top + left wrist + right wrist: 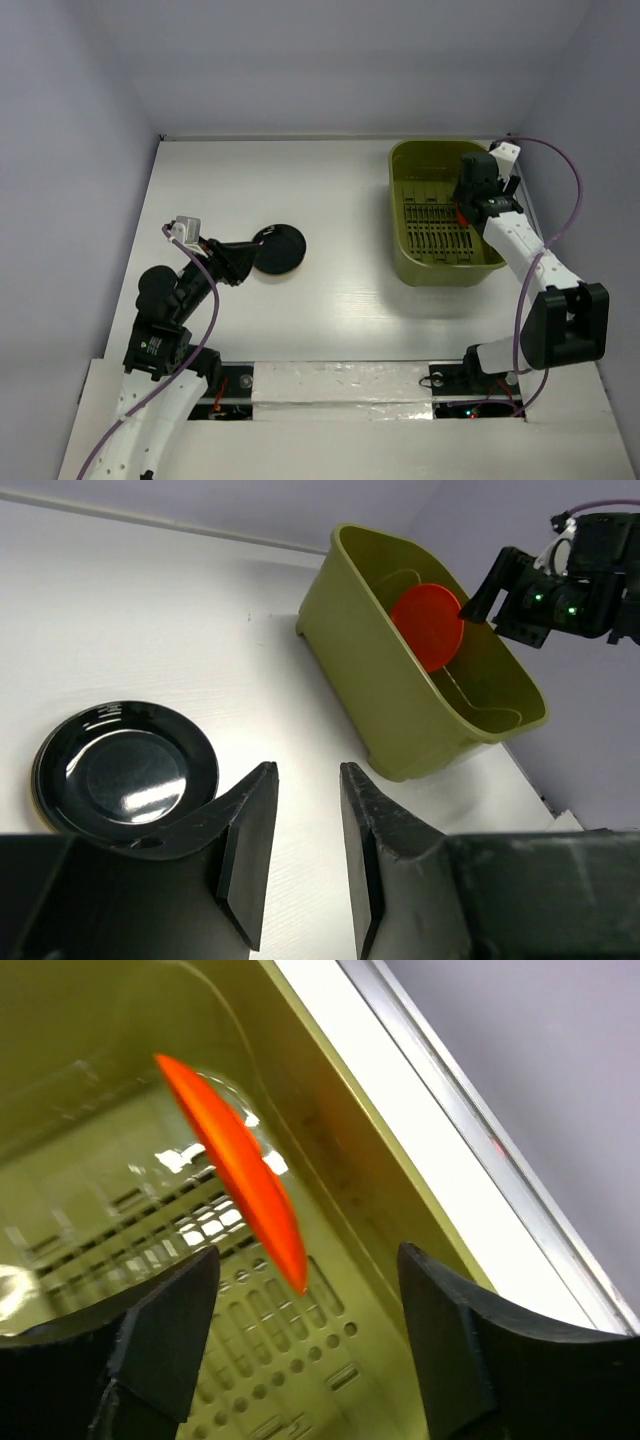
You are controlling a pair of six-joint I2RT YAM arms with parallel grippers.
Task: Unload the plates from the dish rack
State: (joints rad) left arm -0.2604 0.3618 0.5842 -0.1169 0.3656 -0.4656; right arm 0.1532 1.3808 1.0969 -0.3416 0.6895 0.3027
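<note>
1. Left gripper (305, 772): two dark, matte, wedge-shaped fingers with flat inner faces. The jaws are released, a narrow gap stands between them, and only bare table (150, 610) shows through it.
2. Black plate (125, 770): round, shallow and glossy, with a bright reflection in its well. It lies flat on the table, outside the jaws on the left finger's outer side. In the left wrist view that finger covers part of the plate's near rim. Whether they touch cannot be told.
3. Table: a smooth, white, matte surface.
4. Dish rack (370, 680): an olive-green rectangular tub of smooth plastic with rounded corners and a rolled rim. It stands on the table well beyond the left jaws and to their right. Its floor is pierced by rows of long slots and small round holes.
5. Right gripper (307, 1253): dark, blunt fingers reach down inside the rack. The jaws are spread wide and grasp nothing.
6. Orange-red plate (235, 1160): a thin, evenly coloured disc with a slight sheen. It stands on edge inside the rack, tilted, near one of the long walls. In the right wrist view it appears edge-on as a narrow curved sliver. Its lower end falls in the gap between the open jaws, roughly midway, with clear space to each finger.
</note>
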